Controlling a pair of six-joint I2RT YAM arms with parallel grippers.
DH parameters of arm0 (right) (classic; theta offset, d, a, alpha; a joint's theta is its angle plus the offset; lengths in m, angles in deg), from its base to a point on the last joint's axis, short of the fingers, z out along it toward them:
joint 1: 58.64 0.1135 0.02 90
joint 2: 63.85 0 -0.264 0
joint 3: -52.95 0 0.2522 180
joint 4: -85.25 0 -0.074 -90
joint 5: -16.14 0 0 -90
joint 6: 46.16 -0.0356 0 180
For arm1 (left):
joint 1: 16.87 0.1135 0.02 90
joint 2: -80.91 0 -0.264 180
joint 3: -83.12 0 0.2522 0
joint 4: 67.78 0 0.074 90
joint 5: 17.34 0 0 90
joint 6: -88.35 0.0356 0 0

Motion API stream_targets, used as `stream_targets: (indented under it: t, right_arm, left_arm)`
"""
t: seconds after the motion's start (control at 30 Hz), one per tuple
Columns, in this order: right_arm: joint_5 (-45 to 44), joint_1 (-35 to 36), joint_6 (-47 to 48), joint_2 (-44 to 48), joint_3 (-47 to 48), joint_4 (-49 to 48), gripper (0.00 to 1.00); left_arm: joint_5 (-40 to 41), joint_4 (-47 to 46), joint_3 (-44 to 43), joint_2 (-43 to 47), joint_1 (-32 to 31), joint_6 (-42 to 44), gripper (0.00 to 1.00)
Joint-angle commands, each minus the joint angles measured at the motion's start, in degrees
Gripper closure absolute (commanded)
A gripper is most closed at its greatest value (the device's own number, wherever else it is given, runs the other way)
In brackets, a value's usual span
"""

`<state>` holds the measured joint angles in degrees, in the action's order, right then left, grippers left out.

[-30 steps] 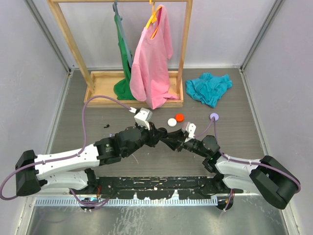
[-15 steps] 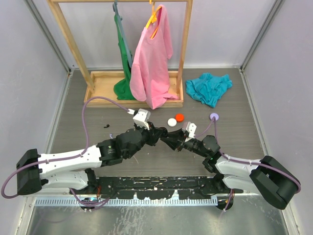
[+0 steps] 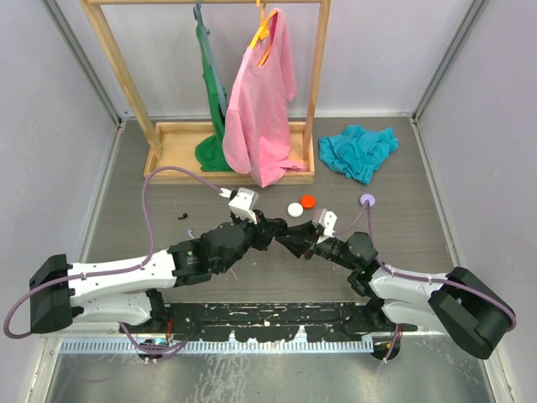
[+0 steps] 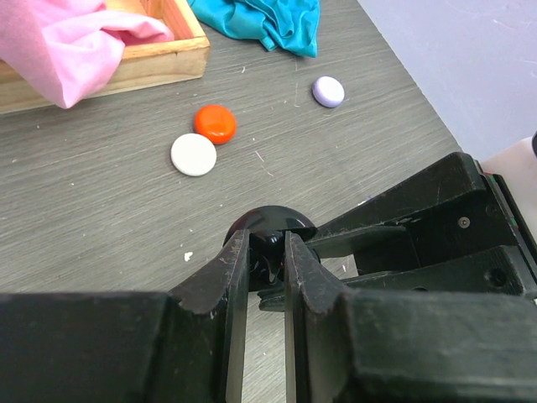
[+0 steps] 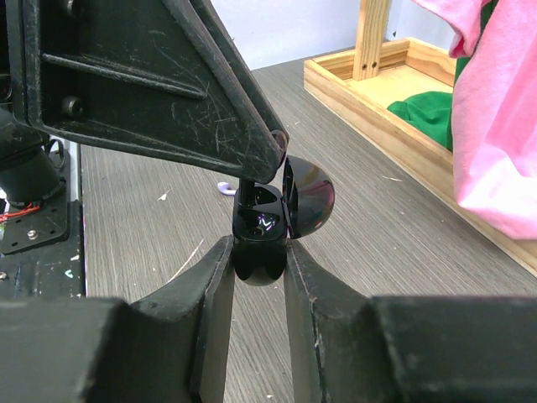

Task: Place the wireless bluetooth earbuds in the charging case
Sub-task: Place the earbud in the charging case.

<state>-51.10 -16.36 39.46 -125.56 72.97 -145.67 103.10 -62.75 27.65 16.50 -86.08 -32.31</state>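
My right gripper (image 5: 258, 248) is shut on a black charging case (image 5: 258, 252), held off the table with its domed lid (image 5: 309, 197) swung open. From the upper left, my left gripper (image 4: 267, 245) is shut on a small black earbud (image 4: 270, 246), tip to tip with the case mouth. In the right wrist view the earbud's stem (image 5: 247, 190) reaches down into the case's left well. From above, both grippers (image 3: 278, 238) meet at mid-table. A lilac earbud (image 5: 224, 188) lies on the table to the left of the case.
Three closed round cases lie beyond the grippers: white (image 3: 294, 209), red (image 3: 308, 201) and lilac (image 3: 367, 200). A tiny black piece (image 3: 182, 217) lies to the left. At the back stands a wooden rack (image 3: 315, 92) with a pink shirt (image 3: 260, 109), and a teal cloth (image 3: 358, 149) lies to its right.
The left arm has edged slightly toward the case. Both grips are unchanged and the right arm has held still.
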Motion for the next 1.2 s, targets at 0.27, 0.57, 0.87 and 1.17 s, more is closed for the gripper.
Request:
stream_targets:
  t: [0.27,0.57,0.87,1.17]
  right_arm:
    - [-1.4,0.1,-0.1,1.5,0.3,-4.6,0.99]
    - [-1.6,0.1,-0.3,1.7,0.2,-4.9,0.99]
    - [-2.0,0.1,-0.5,1.8,0.0,-5.1,0.99]
    - [-2.3,0.0,-0.6,2.1,-0.2,-5.3,0.99]
  left_arm:
    - [4.3,-4.6,0.6,-1.5,-2.1,-1.5,0.88]
    - [10.0,-7.0,1.8,-2.5,-4.1,-1.8,0.89]
    - [11.9,-11.4,3.5,-1.9,-4.6,-2.5,0.89]
    - [11.0,-11.5,3.3,-2.6,-4.8,-3.0,0.83]
